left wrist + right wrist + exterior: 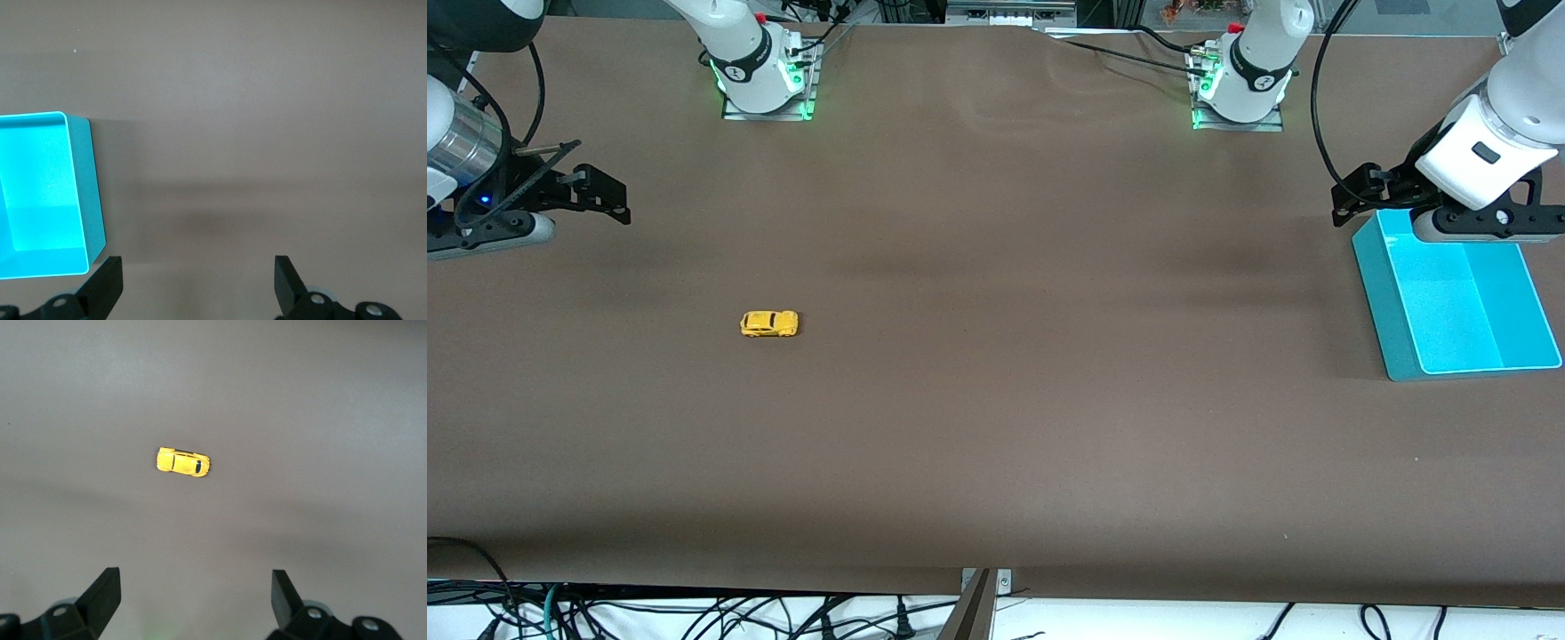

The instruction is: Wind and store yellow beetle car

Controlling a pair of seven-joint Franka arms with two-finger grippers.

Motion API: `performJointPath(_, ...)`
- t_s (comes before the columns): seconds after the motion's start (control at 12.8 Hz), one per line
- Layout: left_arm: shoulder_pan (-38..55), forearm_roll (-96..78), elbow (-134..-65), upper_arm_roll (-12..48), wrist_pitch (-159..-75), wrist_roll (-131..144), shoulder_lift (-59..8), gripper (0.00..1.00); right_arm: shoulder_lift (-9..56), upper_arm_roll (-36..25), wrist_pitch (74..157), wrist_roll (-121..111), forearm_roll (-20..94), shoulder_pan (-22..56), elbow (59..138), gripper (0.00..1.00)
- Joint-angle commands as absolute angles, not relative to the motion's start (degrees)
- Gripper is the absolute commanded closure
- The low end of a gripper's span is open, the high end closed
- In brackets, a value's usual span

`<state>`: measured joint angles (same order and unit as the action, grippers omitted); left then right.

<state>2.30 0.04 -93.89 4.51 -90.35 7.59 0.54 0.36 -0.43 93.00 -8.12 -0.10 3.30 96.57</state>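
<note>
Both claws are held spread: the right claw (618, 200) hangs toward its own end of the worktop (996, 427), closest to the yellow beetle car (769, 324) lying lengthwise along it, while the left claw (1356, 196) waits high beside the turquoise bin (1383, 302).

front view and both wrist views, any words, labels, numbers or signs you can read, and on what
None can be read.
Small yellow beetle toy car: no lettering visible.
Open turquoise plastic bin: plain.
Round dark emblems on the white arm bases: too small to read.
Left gripper and right gripper, both open: no markings.
</note>
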Motion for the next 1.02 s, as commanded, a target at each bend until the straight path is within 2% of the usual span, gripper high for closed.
performJointPath(0.0, 2.64, 0.70, -92.29, 4.39, -89.03, 6.94, 0.09, 0.00, 0.26, -0.09, 91.23, -7.29, -0.97, 3.43, 95.19, 0.00)
performJointPath(0.94, 2.55, 0.70, -92.29, 4.39, -89.03, 6.94, 0.09, 0.00, 0.44, -0.09, 90.79, -7.12, -0.97, 3.52, 95.98, 0.00)
